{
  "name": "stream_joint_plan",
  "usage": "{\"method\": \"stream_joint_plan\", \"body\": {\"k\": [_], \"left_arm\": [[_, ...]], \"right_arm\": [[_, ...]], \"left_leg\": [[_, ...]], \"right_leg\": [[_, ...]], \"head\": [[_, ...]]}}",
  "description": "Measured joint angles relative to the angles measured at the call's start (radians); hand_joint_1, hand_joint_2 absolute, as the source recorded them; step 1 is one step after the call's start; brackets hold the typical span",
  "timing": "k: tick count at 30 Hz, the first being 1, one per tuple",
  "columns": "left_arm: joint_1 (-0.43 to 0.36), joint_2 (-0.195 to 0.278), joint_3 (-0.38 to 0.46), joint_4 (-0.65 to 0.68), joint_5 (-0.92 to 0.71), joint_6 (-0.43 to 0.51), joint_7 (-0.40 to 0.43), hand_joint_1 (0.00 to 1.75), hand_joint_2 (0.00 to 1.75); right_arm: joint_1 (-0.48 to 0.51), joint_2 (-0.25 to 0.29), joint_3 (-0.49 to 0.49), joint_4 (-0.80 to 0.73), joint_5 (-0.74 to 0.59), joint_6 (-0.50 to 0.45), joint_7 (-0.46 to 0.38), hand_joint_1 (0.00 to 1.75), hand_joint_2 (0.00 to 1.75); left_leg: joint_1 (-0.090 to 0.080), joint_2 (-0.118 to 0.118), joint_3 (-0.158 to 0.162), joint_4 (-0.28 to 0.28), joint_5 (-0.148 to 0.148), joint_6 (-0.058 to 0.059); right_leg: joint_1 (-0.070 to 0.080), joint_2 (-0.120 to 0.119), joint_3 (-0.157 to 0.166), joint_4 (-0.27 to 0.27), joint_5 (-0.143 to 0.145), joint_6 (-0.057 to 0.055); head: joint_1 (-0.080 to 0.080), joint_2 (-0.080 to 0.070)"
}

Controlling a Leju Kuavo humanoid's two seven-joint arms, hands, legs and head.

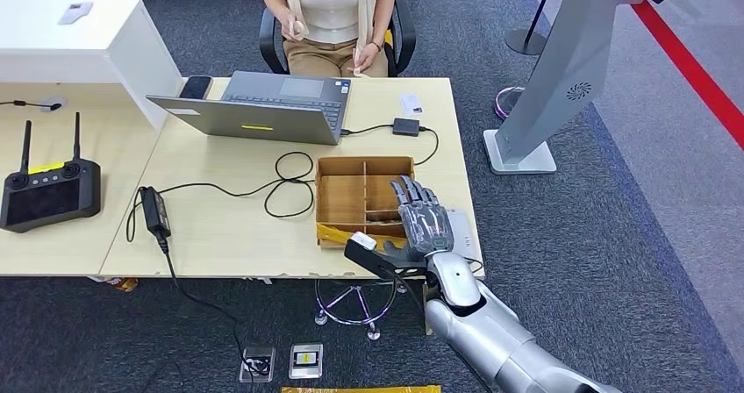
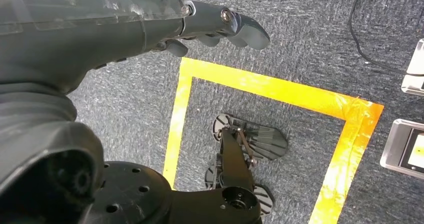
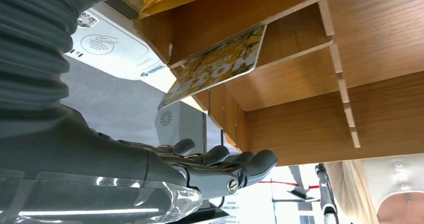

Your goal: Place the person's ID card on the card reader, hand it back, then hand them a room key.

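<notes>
Right robot hand [image 1: 425, 226] over organizer [image 1: 338, 202], key card [image 3: 217, 64] inside

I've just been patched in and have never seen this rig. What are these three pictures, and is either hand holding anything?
It is a humanoid robot with two silver arms. The head view looks down at a desk with a laptop, cables and a wooden divided tray; a person sits behind it. The right hand hovers over the tray, fingers apart, holding nothing. Its wrist camera shows a yellow card leaning in a tray compartment. The left hand hangs over grey carpet with yellow tape; I see nothing in it.
</notes>
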Motion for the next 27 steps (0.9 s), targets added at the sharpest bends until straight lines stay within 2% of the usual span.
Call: {"method": "stream_joint_plan", "body": {"k": [8,12,27], "left_arm": [[0.001,0.0,0.002,0.0,0.0,0.002,-0.002,0.0,0.0],[0.001,0.0,0.002,0.0,-0.002,0.005,-0.002,0.0,0.0],[0.01,0.0,0.005,0.0,0.007,0.011,-0.01,0.0,0.0]], "right_arm": [[-0.011,0.03,0.003,0.011,-0.003,0.004,-0.007,0.0,1.75],[-0.017,0.033,0.003,0.02,-0.009,0.003,-0.006,1.75,1.75],[-0.027,0.042,0.004,0.027,0.039,0.004,0.013,1.75,1.75]], "left_leg": [[0.0,0.0,0.0,0.0,0.0,0.0],[0.0,0.0,0.0,0.0,0.0,-0.001],[0.0,0.0,0.0,0.0,0.0,-0.001]], "right_leg": [[0.0,0.0,0.0,0.0,0.0,0.0],[0.0,0.0,0.0,0.0,0.0,0.0],[0.0,0.0,0.0,0.0,0.0,0.0]], "head": [[0.0,0.0],[0.0,0.0],[0.0,0.0]]}}
